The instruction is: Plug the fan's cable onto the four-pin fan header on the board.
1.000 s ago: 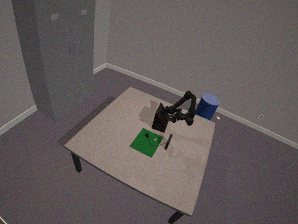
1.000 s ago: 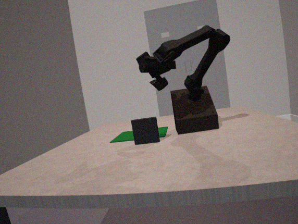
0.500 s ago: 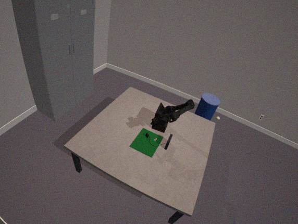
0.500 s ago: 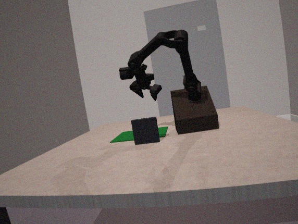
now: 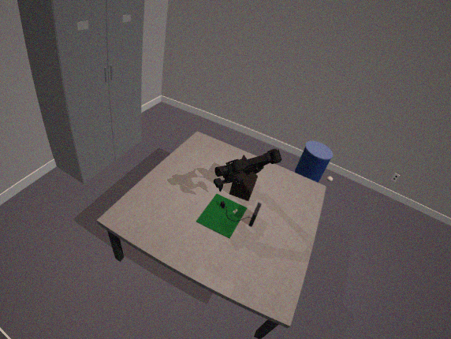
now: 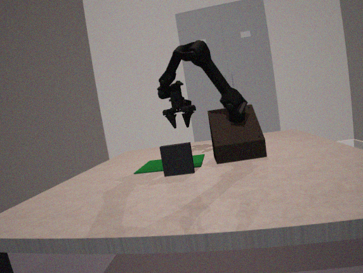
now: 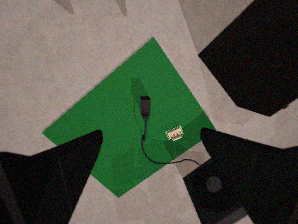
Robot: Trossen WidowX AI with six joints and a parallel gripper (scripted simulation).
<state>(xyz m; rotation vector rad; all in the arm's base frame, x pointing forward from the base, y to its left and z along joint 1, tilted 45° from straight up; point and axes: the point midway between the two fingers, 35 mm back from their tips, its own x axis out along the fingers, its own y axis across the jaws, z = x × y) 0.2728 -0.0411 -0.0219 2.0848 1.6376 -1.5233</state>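
Note:
My gripper [image 6: 181,127] [image 7: 152,133] is open and empty, high above the board. The green board [image 5: 213,218] [image 6: 148,168] [image 7: 95,112] lies flat on the table. The small dark plug [image 5: 222,204] [image 7: 145,106] is on or just over the board, apart from the header; its exact height is unclear. The white four-pin header [image 5: 235,211] [image 7: 174,133] is open on top, nearer the fan. A thin black cable [image 5: 235,221] [image 7: 165,163] curves from the plug to the dark upright fan [image 5: 255,214] [image 6: 177,159] [image 7: 197,185]. The fan hides the plug and header in the exterior view.
The arm's dark base block [image 5: 244,187] [image 6: 238,133] [image 7: 255,65] stands beside the board. The fan stands upright just off the board's edge on the header side. A blue cylinder [image 5: 314,162] stands on the floor behind the table [image 5: 169,244] [image 6: 143,203].

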